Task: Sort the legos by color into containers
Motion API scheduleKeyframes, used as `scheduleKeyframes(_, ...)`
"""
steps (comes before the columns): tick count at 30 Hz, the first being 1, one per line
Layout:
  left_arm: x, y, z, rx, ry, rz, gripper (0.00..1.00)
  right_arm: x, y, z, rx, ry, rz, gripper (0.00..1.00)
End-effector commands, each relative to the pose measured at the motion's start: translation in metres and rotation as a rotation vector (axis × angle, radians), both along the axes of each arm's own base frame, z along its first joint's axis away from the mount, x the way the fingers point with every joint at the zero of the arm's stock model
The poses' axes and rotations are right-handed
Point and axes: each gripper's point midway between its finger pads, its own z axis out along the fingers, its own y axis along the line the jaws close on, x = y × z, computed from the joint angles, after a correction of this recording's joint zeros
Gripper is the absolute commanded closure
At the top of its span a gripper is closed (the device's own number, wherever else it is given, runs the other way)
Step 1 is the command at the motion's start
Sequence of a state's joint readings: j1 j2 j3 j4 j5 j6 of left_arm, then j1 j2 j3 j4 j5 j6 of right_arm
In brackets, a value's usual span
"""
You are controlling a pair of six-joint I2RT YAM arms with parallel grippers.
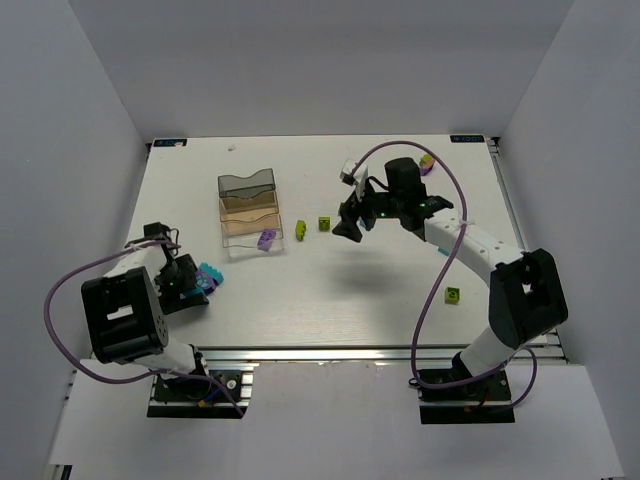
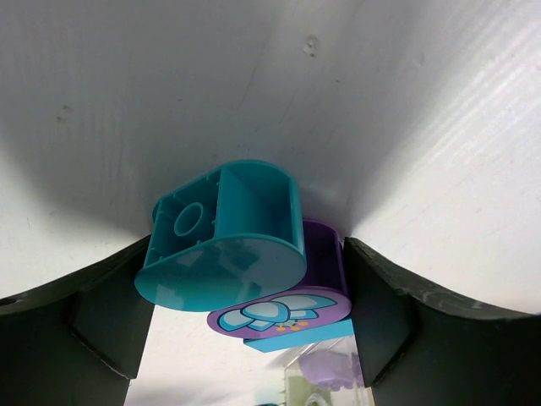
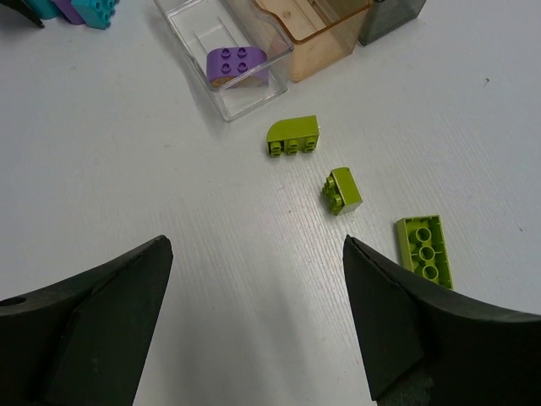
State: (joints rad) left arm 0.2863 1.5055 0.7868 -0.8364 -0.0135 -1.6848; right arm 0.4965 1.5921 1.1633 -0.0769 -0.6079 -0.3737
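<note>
The right gripper hung wide open over the table, with three lime green legos ahead of it toward the three containers. The nearest, a flat lime plate, lay beside one finger with its long axis pointing away. The left gripper bracketed a teal brick and a purple brick, though whether it was gripping them could not be told. One purple lego sat in the clear bin.
</note>
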Motion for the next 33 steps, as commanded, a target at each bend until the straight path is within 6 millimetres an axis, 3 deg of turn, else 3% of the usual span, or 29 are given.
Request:
scheduleKeyframes(1, 0.007, 0.003, 0.007, 0.03, -0.074, -0.065, 0.55, -0.007, 0.0, 0.022, 0.045, -0.032, 0.028, 0.14)
scheduleKeyframes(4, 0.01, -0.007, 0.018, 0.011, -0.139, -0.254, 0.66, -0.018, 0.003, 0.024, 0.061, -0.012, 0.077, 0.14)
scheduleKeyframes(7, -0.007, -0.023, 0.026, -0.024, -0.169, -0.519, 0.74, -0.044, 0.015, 0.022, 0.102, 0.106, 0.183, 0.13)
scheduleKeyframes(8, -0.017, -0.029, 0.031, -0.007, -0.226, -0.629, 0.75, -0.062, 0.028, 0.022, 0.133, 0.234, 0.22, 0.13)
scheduleKeyframes(10, -0.018, -0.045, 0.045, -0.021, -0.357, -0.71, 0.77, -0.084, 0.047, 0.023, 0.168, 0.441, 0.239, 0.13)
scheduleKeyframes(11, -0.016, -0.052, 0.054, -0.009, -0.43, -0.755, 0.77, -0.097, 0.058, 0.021, 0.192, 0.654, 0.214, 0.13)
scheduleKeyframes(13, -0.017, -0.073, 0.066, -0.03, -0.504, -0.847, 0.77, -0.112, 0.084, 0.024, 0.203, 0.81, 0.199, 0.12)
scheduleKeyframes(15, -0.016, -0.089, 0.078, -0.037, -0.576, -0.9, 0.77, -0.114, 0.11, 0.015, 0.169, 0.891, 0.12, 0.11)
scheduleKeyframes(16, -0.016, -0.099, 0.085, -0.04, -0.612, -0.928, 0.77, -0.119, 0.126, 0.022, 0.17, 0.949, 0.119, 0.11)
scheduleKeyframes(20, -0.014, -0.112, 0.094, -0.05, -0.652, -0.932, 0.77, -0.138, 0.162, 0.036, 0.192, 0.931, 0.198, 0.11)
scheduleKeyframes(23, -0.01, -0.114, 0.1, -0.049, -0.68, -0.924, 0.77, -0.143, 0.176, 0.023, 0.162, 0.955, 0.187, 0.11)
scheduleKeyframes(28, -0.009, -0.118, 0.105, -0.058, -0.694, -0.932, 0.77, -0.146, 0.191, 0.015, 0.144, 0.921, 0.187, 0.11)
scheduleKeyframes(33, -0.006, -0.12, 0.108, -0.065, -0.714, -0.924, 0.77, -0.141, 0.194, 0.002, 0.104, 0.898, 0.138, 0.11)
